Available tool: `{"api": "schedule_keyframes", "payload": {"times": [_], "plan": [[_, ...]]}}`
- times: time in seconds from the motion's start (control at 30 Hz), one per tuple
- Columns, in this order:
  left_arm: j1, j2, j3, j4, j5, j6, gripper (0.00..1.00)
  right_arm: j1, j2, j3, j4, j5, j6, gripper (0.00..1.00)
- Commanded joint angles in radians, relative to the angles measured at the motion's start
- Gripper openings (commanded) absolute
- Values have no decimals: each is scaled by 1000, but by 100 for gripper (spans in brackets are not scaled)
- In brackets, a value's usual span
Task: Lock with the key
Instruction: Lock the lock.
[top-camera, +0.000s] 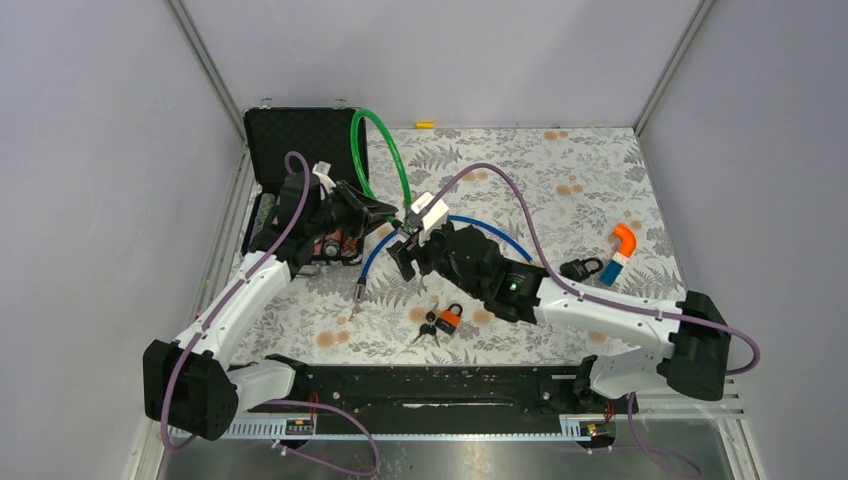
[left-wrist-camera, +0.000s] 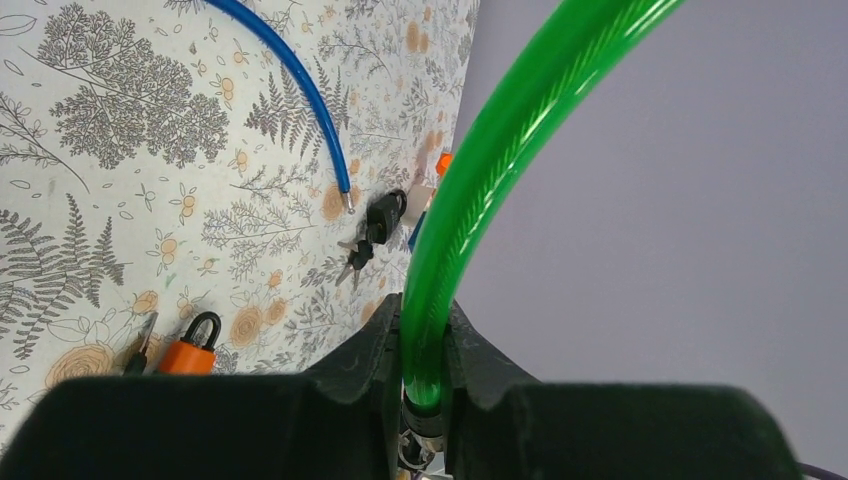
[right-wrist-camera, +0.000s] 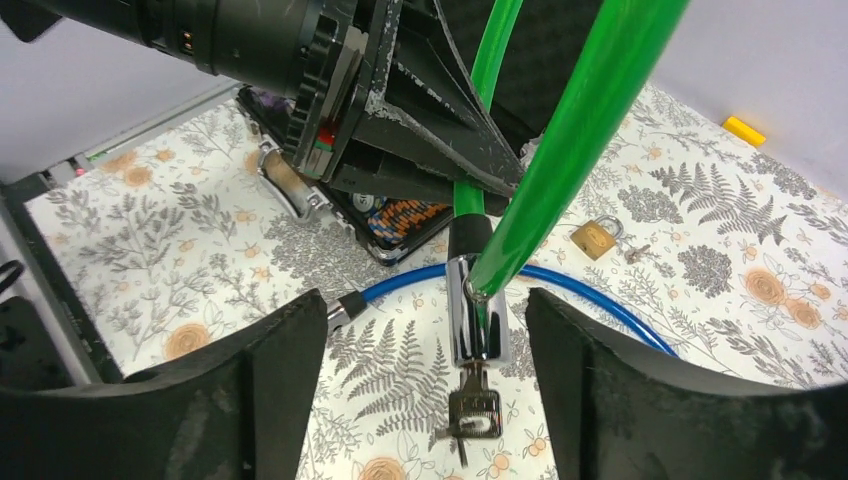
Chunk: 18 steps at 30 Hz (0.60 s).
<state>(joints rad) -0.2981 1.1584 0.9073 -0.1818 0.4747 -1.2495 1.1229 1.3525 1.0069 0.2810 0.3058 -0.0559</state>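
L gripper (left-wrist-camera: 423, 335) clamped on glossy green plastic-coated cable (left-wrist-camera: 480, 180) just above chrome cylindrical lock barrel (right-wrist-camera: 478, 310). In barrel's lower end: small silver key (right-wrist-camera: 474, 412). R gripper (right-wrist-camera: 425, 330) apart, straddling barrel, no contact. Step: key turn. Next IMO: pinch key head, rotate.

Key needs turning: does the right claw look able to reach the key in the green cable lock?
Probably yes: the right claw stands open, the key hanging bare between its fingers below the chrome barrel.
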Motion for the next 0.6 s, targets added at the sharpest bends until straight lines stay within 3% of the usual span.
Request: {"api": "schedule_keyframes", "payload": {"times": [0.0, 0.1, 0.27, 0.57], "plan": [[2, -22, 13, 115, 18, -22, 0, -18, -102, 54, -89, -43, 117, 83], [2, -26, 4, 155, 24, -27, 0, -40, -164, 23, -112, -82, 175, 88], [2, -31, -10, 221, 44, -47, 0, -96, -249, -30, -152, -176, 319, 89], [3, -50, -18, 259, 57, -59, 0, -173, -231, -75, -134, -285, 475, 67]]}}
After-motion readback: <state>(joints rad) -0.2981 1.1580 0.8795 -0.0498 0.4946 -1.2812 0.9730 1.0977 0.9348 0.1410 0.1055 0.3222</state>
